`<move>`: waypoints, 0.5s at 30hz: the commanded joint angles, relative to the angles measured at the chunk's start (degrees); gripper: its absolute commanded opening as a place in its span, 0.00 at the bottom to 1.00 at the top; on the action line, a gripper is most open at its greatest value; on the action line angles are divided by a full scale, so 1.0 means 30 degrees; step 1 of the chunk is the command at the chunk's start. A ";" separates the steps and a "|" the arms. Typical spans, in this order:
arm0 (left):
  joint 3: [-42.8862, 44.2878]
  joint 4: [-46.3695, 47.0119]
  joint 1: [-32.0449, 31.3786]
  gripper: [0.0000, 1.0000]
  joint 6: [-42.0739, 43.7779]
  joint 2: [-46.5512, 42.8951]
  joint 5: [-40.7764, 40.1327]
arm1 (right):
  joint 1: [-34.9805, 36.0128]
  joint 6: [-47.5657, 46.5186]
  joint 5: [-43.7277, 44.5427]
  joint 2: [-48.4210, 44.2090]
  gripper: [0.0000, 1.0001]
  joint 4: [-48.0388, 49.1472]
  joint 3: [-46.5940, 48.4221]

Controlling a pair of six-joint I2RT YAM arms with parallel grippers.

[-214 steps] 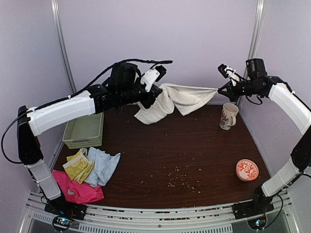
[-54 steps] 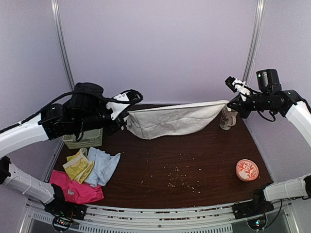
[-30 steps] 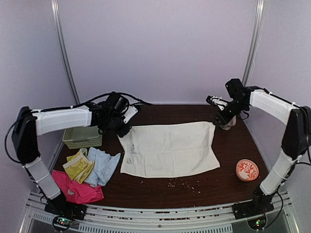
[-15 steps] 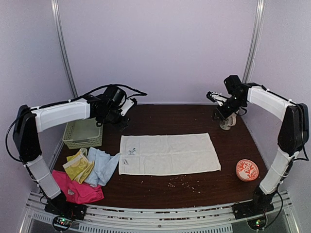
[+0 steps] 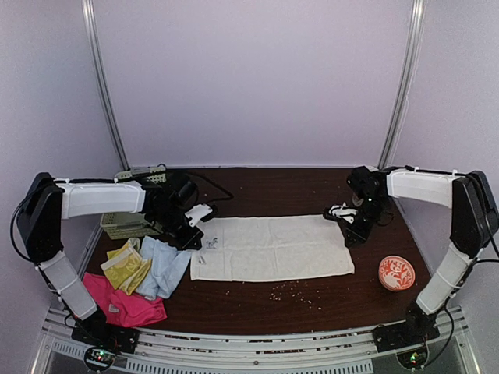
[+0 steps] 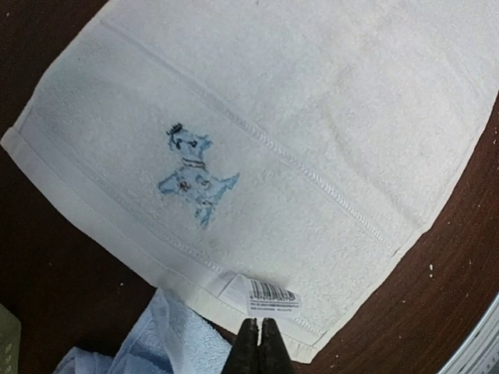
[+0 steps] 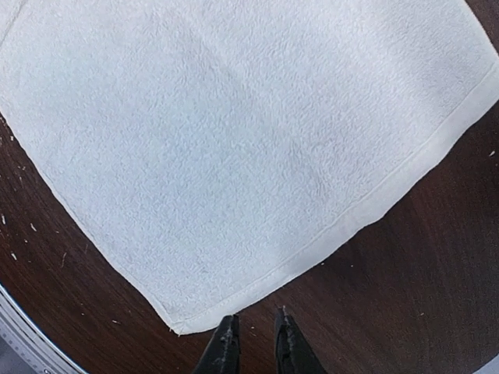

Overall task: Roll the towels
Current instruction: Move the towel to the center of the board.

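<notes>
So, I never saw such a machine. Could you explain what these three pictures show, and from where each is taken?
It is a robot: a left arm and a right arm, bolted at the near edge of a table, each ending in a two-finger gripper. The wide picture comes from a fixed camera above and behind them. The other two come from cameras on the wrists, looking past their own fingers. A cream towel lies flat in the middle. At the left, a blue towel, a yellow-green towel and a pink towel lie heaped near a green basket; an orange dish sits at the right. The left gripper is shut at the cream towel's left end; the right gripper, slightly open, is just off its right end. Neither clearly holds anything.
</notes>
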 commanded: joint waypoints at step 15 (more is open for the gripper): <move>-0.2228 -0.0012 -0.0476 0.00 -0.0975 0.1251 0.1098 | 0.1271 -0.1777 0.2904 0.1765 0.11 0.0119 -0.3068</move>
